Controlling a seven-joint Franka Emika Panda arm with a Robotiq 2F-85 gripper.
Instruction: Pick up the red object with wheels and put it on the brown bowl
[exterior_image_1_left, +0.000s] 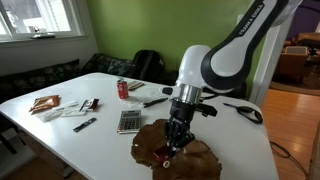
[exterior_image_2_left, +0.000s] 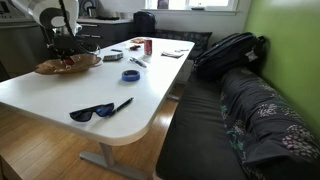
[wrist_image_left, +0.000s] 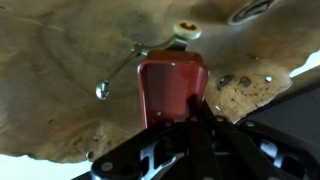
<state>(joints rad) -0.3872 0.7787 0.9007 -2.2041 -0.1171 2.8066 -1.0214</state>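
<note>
The red object with wheels (wrist_image_left: 172, 88) fills the middle of the wrist view, a small red block held upright just over the brown bowl (wrist_image_left: 60, 90). My gripper (wrist_image_left: 185, 120) is shut on one end of it. In an exterior view the gripper (exterior_image_1_left: 176, 140) hangs low over the bowl (exterior_image_1_left: 205, 160), with a bit of red (exterior_image_1_left: 167, 153) at its tips. The bowl (exterior_image_2_left: 60, 67) and gripper (exterior_image_2_left: 66, 50) also show at the far left of the table in an exterior view. Whether the object touches the bowl I cannot tell.
A small metal piece (wrist_image_left: 103, 90) and a pale round piece (wrist_image_left: 186, 31) are joined to the red object. On the white table are a calculator (exterior_image_1_left: 129, 121), a red soda can (exterior_image_1_left: 123, 89), sunglasses (exterior_image_2_left: 92, 112), a blue ring (exterior_image_2_left: 131, 75) and papers (exterior_image_1_left: 45, 104). A backpack (exterior_image_2_left: 230, 50) sits on the bench.
</note>
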